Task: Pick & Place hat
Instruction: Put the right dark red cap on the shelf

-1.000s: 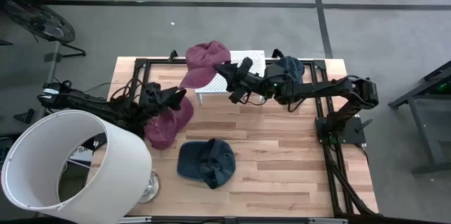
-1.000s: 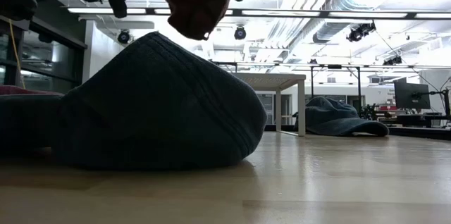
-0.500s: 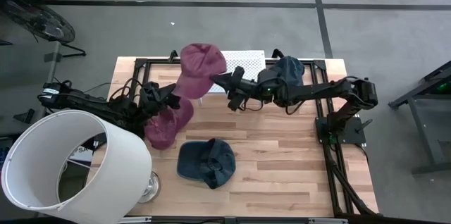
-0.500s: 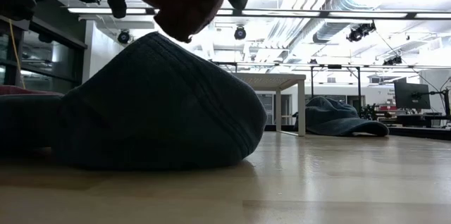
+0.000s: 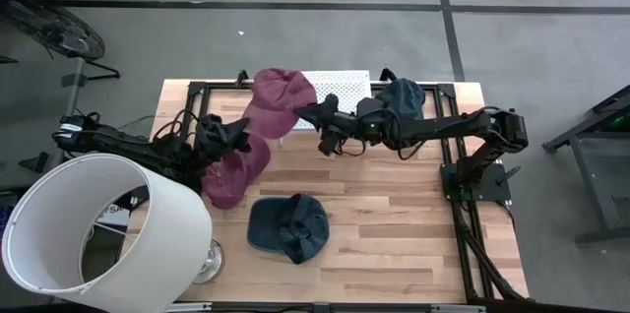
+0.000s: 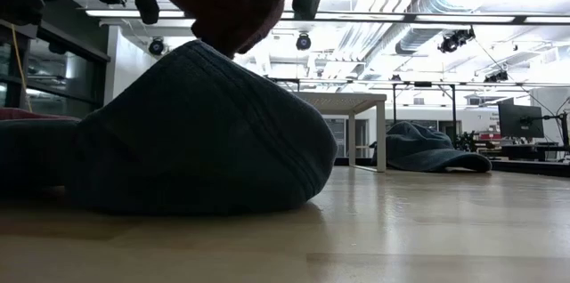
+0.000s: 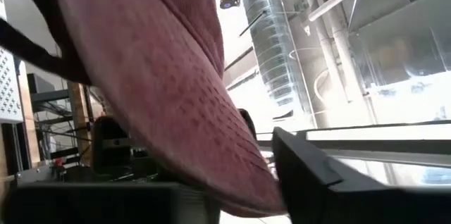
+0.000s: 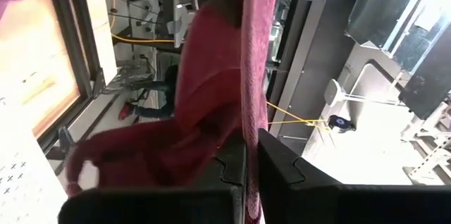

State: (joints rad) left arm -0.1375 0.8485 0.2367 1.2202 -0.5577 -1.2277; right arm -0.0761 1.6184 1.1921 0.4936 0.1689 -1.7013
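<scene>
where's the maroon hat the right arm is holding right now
In the high view the held hat hangs at the table's far edge, clamped by the right tool, beside the white stand, above the left arm's maroon hat.

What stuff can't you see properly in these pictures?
- Low view: the dark blue cap fills the front and hides the table behind it; the lifted maroon cap is cut by the top edge.
- High view: the left gripper lies among the maroon caps, so its fingers stay unclear.
- High view: the white lampshade covers the table corner.
- Left wrist view: maroon fabric blocks part of it.

Bright overhead light, backlit foreground, wrist blur
</scene>
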